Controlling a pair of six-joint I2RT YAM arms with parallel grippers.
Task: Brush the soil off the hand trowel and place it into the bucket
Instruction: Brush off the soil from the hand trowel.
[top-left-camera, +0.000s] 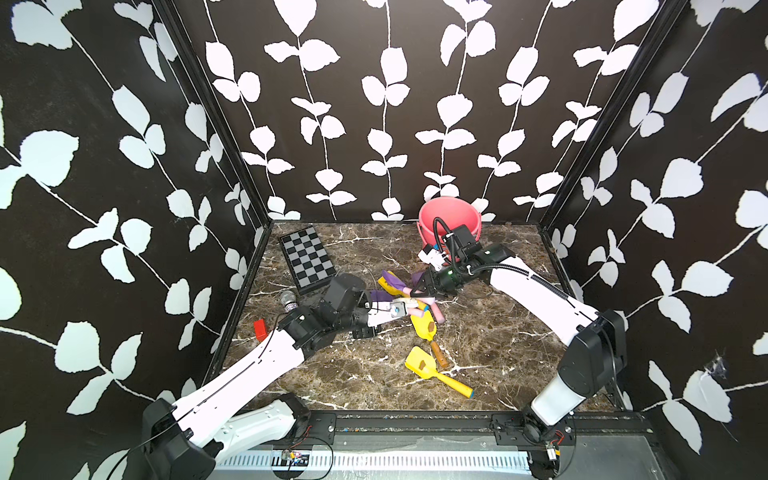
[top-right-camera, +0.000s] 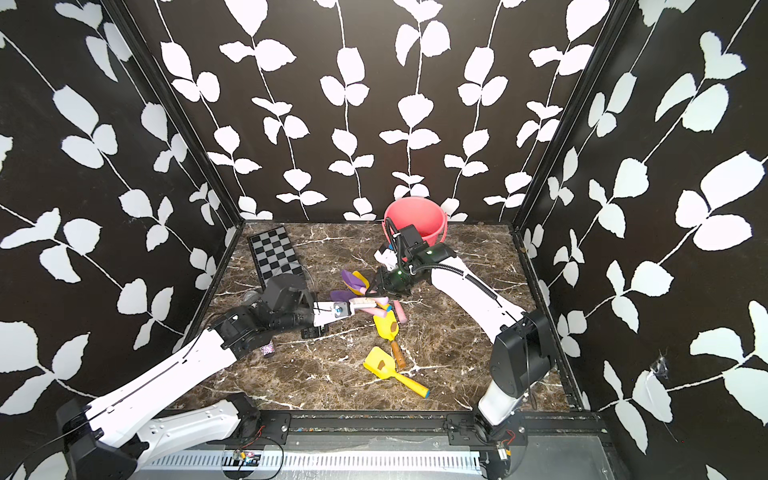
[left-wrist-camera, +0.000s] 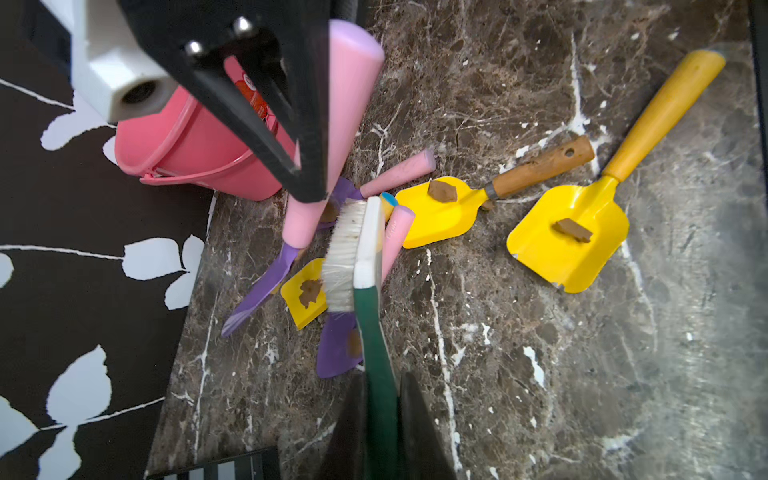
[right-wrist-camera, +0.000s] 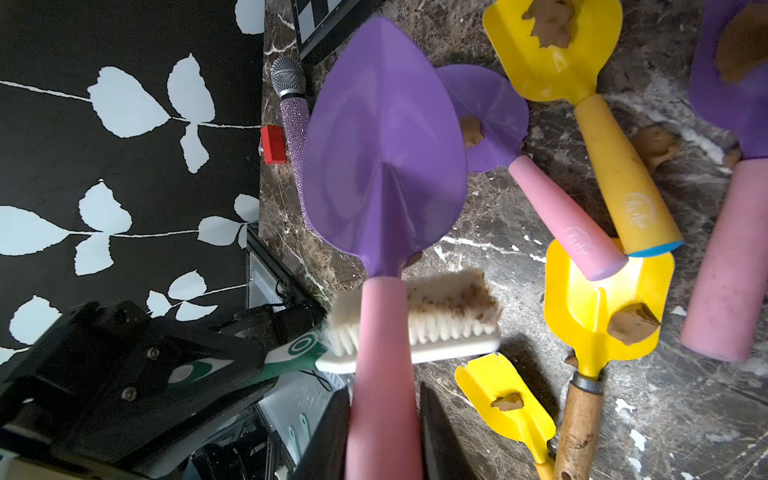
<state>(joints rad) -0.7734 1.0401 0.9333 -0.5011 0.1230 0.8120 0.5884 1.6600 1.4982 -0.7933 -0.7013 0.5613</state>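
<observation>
Clamped tight on the pink handle of the purple-bladed trowel (right-wrist-camera: 384, 158), the right hand (right-wrist-camera: 384, 436) is holding that tool over a heap of others, near the frame's middle in both top views. The left hand (left-wrist-camera: 382, 428) is squeezing shut on the green handle of a white-bristled brush (left-wrist-camera: 347, 253), reaching in from the lower left of the frame. The brush head is crossing the trowel just below the blade, where pink handle is meeting purple, and brown smears are clinging to the bristles. The blade face turned to the right wrist camera is looking smooth and purple.

Soil (right-wrist-camera: 633, 324) is sitting in brown clumps on the yellow trowels (top-left-camera: 422, 363) lying on the table (top-left-camera: 498, 353) below the frame's middle, with crumbs scattered beside them.

The bucket (top-left-camera: 449, 218) is standing upright at the back of the table, above and right of centre, apart from the held trowel. Plain pink wall is showing inside it. The right arm's wrist is covering its front rim, so what may be lying at the bottom I cannot tell.
</observation>
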